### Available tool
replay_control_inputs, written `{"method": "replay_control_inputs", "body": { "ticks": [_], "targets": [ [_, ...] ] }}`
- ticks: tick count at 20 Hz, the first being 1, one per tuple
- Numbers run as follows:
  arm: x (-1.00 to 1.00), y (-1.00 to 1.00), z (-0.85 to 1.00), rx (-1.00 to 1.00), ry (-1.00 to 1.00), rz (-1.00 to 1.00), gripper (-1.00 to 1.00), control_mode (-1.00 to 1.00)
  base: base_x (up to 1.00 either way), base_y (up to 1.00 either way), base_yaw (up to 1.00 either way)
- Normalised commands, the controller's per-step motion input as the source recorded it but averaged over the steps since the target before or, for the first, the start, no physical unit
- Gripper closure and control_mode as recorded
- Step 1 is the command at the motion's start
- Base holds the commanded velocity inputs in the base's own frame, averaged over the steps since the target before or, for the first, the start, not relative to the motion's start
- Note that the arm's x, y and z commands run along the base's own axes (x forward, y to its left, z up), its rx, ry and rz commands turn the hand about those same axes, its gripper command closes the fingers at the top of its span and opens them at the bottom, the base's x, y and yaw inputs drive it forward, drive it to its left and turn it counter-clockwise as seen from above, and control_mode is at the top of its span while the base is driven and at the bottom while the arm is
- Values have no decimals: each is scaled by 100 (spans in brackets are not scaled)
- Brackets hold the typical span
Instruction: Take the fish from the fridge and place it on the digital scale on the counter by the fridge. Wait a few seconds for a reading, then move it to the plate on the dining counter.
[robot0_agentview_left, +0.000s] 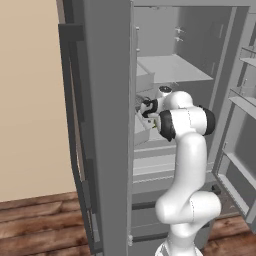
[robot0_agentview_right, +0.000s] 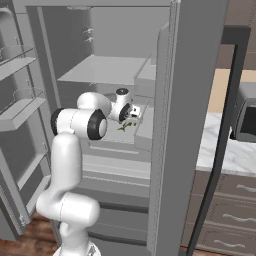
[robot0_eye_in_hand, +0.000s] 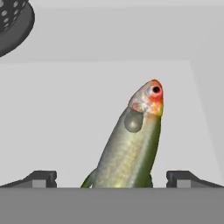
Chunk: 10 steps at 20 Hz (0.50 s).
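gripper (robot0_eye_in_hand: 112, 179): jaws spread wide, one tip at lower left, one at lower right of the hand view, gripping nothing
fish (robot0_eye_in_hand: 131, 144): lies between the tips, touching neither, red-orange head toward upper right
shelf (robot0_eye_in_hand: 65, 122): pale grey, under the fish
fridge (robot0_agentview_right: 195, 100): doors open, arm reaching into its middle in both base views
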Motion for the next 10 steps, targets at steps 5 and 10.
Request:
{"method": "replay_control_inputs", "body": {
  "ticks": [5,10],
  "targets": [
    [0,0,-4,-1,0,0,-100,-100,0,0,0],
    [-2,0,-2,0,1,0,-100,-100,0,0,0]
  ]
}}
